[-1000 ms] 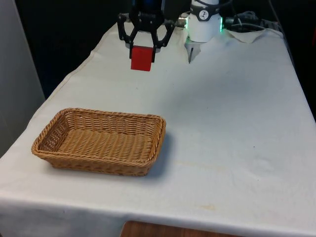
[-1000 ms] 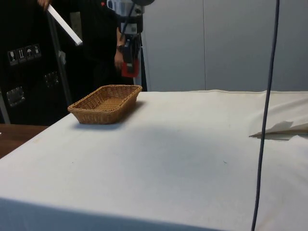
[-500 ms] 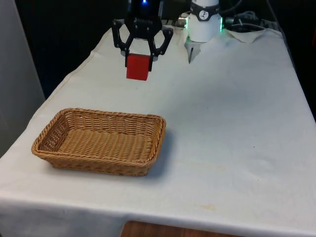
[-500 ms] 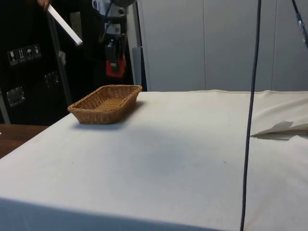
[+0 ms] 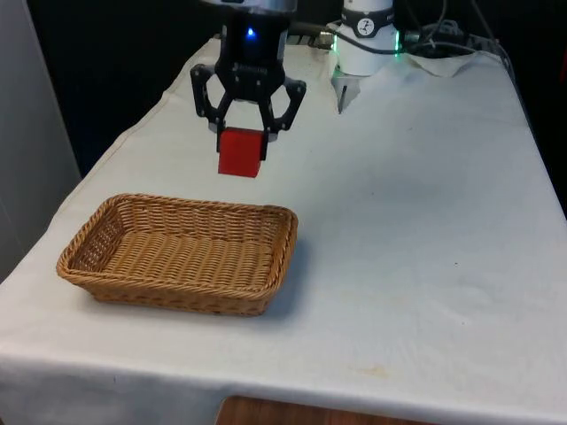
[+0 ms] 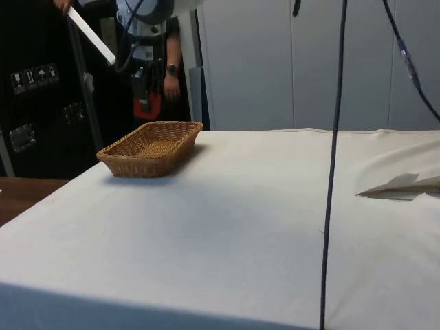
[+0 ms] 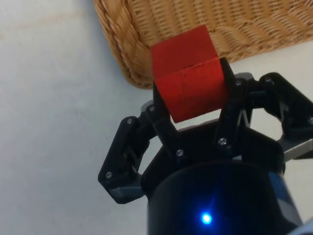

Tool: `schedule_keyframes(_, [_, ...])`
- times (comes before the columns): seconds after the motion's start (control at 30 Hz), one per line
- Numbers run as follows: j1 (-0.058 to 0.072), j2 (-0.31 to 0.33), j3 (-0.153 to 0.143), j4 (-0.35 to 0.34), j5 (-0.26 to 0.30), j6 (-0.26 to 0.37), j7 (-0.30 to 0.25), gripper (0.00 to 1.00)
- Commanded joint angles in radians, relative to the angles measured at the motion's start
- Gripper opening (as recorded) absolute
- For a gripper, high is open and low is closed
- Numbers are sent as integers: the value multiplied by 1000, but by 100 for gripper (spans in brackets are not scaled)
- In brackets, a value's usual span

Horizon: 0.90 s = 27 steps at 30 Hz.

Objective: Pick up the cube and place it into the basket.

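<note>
The red cube (image 5: 239, 153) sits pinched between my two black fingers (image 7: 230, 105), one pad flat against each opposite face, so it hangs square beneath my gripper (image 5: 245, 135) and cannot rotate out. It is held well clear of the counter (image 5: 416, 221) under its white cloth, high enough, in my judgement, to pass over the rim without striking it. In the side view the cube (image 6: 143, 106) hangs above the far end of the shallow woven wicker basket (image 6: 151, 146).

The wrist view places the cube (image 7: 188, 78) over the basket's braided corner (image 7: 128, 44), not yet over the open bottom. I judge the carry as unfinished: I need to travel further over the basket (image 5: 177, 252) before lowering and opening. Released here, the cube could catch the rim and tumble outside.

A person's hand (image 6: 168, 84) shows behind the counter, apart from the work.
</note>
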Motion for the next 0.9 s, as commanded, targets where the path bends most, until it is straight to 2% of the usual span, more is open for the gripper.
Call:
schedule_keyframes(0.0, [-15, 17, 8, 22, 20, -9, -18, 2])
schedule_keyframes(0.03, [-2, 10, -1, 9, 7, 0, -4, 2])
schedule_keyframes(0.07, [-17, 26, 6, 31, 24, -10, -21, 2])
schedule_keyframes(0.23, [-29, 71, -3, 64, 54, -6, -43, 2])
schedule_keyframes(0.27, [-36, 91, -4, 76, 69, -4, -51, 2])
schedule_keyframes(0.3, [-38, 101, -5, 82, 78, -3, -56, 2])
schedule_keyframes(0.33, [-24, 92, -18, 72, 67, 0, -47, 2])
schedule_keyframes(0.37, [-40, 111, -7, 89, 86, -3, -61, 2])
schedule_keyframes(0.4, [-43, 121, -8, 97, 95, -3, -66, 2])
schedule_keyframes(0.57, [-54, 185, -20, 150, 142, -4, -89, 2])
schedule_keyframes(0.6, [-43, 180, -30, 140, 137, 1, -83, 2])
schedule_keyframes(0.63, [-56, 194, -22, 158, 148, -4, -91, 2])
schedule_keyframes(0.87, [-79, 287, -28, 235, 213, -2, -115, 2])
